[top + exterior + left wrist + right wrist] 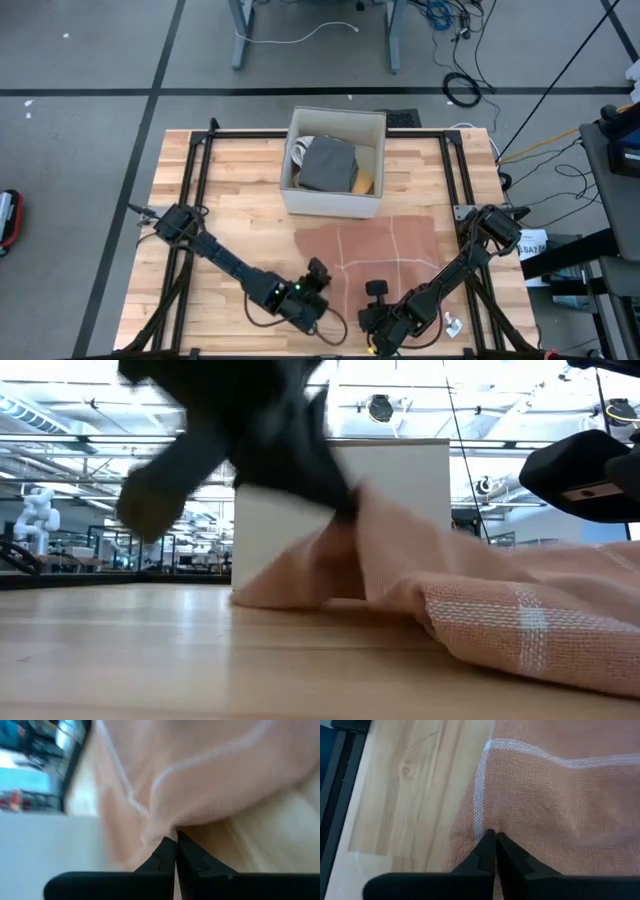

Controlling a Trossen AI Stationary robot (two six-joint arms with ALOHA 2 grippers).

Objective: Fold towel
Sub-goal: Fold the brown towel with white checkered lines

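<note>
Towel (372, 242) cloth, salmon pink with thin white lines, is pinched at its near edge by both pincers. The left gripper (175, 839) has its two dark fingers pressed together on a fold of the cloth, and in the low view this corner is lifted off the wooden table (230, 200) while the rest lies flat. The right gripper (494, 836) is also closed on the towel, at a hem beside a white stripe. In the high view the two grippers sit close together at the near side of the table, and the towel spreads from them toward the white box (335, 160), touching or almost touching its front wall. The box holds a grey folded cloth (326, 164) and something yellow (364, 182) that is mostly hidden. In the low view the left arm is blurred, and the towel hides the bottom of the box. No writing can be read anywhere.
</note>
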